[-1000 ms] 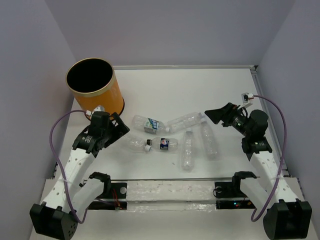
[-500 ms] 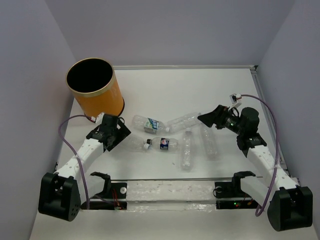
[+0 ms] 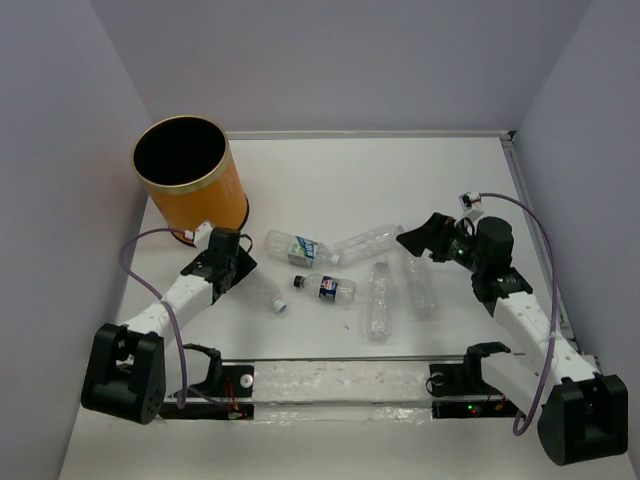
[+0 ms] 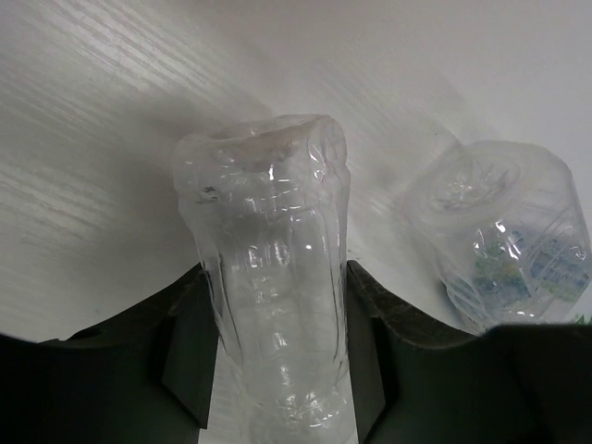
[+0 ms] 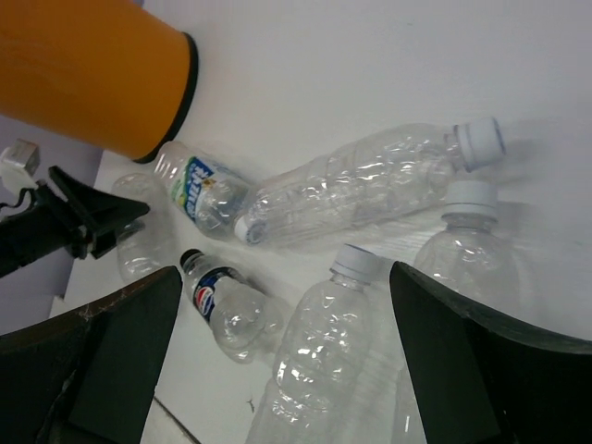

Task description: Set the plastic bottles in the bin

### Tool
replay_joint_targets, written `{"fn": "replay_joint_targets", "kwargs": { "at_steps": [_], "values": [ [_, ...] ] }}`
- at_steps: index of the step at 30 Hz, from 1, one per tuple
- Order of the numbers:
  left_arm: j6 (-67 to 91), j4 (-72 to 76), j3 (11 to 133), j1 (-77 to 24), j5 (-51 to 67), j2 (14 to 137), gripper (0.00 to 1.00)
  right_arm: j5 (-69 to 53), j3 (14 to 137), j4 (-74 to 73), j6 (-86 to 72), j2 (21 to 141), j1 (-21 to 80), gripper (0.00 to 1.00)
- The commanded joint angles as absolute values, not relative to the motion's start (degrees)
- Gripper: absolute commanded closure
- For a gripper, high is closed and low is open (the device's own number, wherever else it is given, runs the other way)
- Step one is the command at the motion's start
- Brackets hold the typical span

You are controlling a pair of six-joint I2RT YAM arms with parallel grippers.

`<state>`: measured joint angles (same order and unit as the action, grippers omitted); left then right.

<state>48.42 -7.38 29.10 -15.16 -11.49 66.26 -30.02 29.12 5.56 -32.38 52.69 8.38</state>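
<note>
On a white table (image 3: 340, 175) between lilac walls (image 3: 330, 60), scattered plastic bottles (image 3: 376, 300)

The left arm (image 3: 172, 298) and the right arm (image 3: 527, 322) look alike: white, slightly tapered links joined by black rounded joints. Each grows out of a black boxy base (image 3: 122, 372) with softened corners. A thin purple cable (image 3: 128, 258) runs in a loose loop beside each arm and ends in a small white plug (image 3: 203, 232) near the black wrist. The right wrist carries a green light (image 3: 463, 250) (only a dot). The fingers (image 4: 185, 356) are matte black plates with slanted edges, faintly scuffed.
</note>
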Motion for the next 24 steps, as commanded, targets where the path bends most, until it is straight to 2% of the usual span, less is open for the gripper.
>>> {"fn": "replay_joint_targets", "kwargs": {
  "at_steps": [1, 5, 8, 15, 24],
  "values": [
    [46.1, -5.5, 27.6, -15.2, -13.1, 63.0, 0.54, -16.7, 28.7, -4.0, -29.2, 48.3, 9.0, 0.0],
    [42.0, -7.2, 29.7, -15.4, -8.7, 59.5, 0.6, -9.3, 28.1, -9.1, -29.4, 47.4, 9.0, 0.0],
    [40.5, -9.1, 31.5, -15.6, -5.9, 55.2, 0.6, -5.3, 28.8, -11.3, -29.1, 50.0, 9.0, 0.0],
    [36.8, -9.8, 40.1, -15.6, 1.6, 44.5, 0.62, -10.5, 31.1, -9.6, -28.7, 58.6, 9.0, 0.0],
    [30.9, -5.6, 59.4, -15.6, -2.2, 49.0, 0.62, -14.1, 31.8, -5.8, -27.5, 66.5, 10.7, 0.01]
  ]
}}
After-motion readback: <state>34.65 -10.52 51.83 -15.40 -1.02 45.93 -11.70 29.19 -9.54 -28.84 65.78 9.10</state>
